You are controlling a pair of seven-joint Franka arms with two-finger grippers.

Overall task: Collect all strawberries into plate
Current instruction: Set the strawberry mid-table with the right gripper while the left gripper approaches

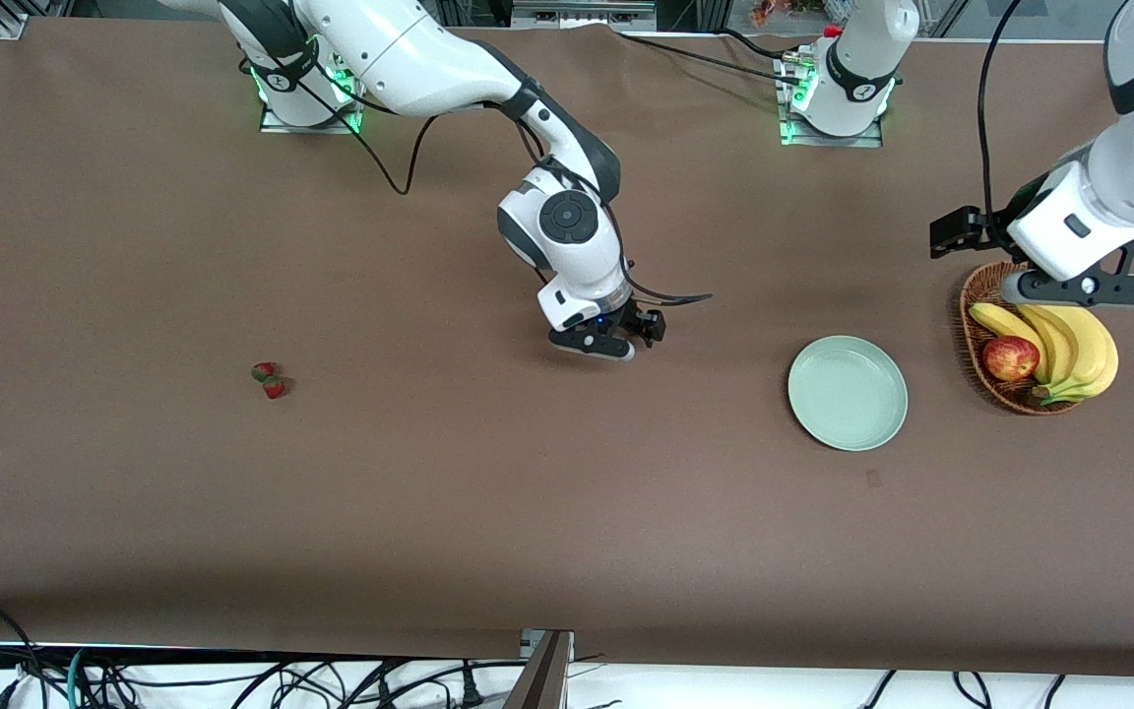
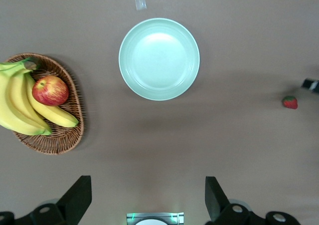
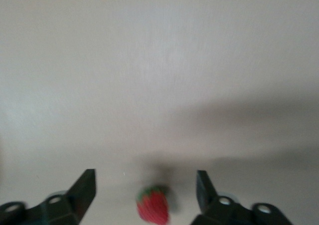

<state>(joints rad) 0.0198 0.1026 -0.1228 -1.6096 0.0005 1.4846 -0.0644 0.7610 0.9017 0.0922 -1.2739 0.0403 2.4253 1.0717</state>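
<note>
Two strawberries (image 1: 269,379) lie touching on the table toward the right arm's end. A third strawberry (image 3: 153,207) lies on the table between the open fingers of my right gripper (image 3: 145,192). It also shows in the left wrist view (image 2: 290,102) and is hidden under the gripper in the front view. My right gripper (image 1: 606,347) is low over the table's middle. The mint-green plate (image 1: 848,394) is empty and also shows in the left wrist view (image 2: 159,59). My left gripper (image 1: 1084,290) hangs open and empty high over bare table, as its wrist view shows (image 2: 148,200).
A wicker basket (image 1: 980,295) with bananas (image 1: 1069,345) and a red apple (image 1: 1010,357) stands beside the plate at the left arm's end. A small clear scrap (image 2: 140,2) lies on the table near the plate. Cables run along the table's near edge.
</note>
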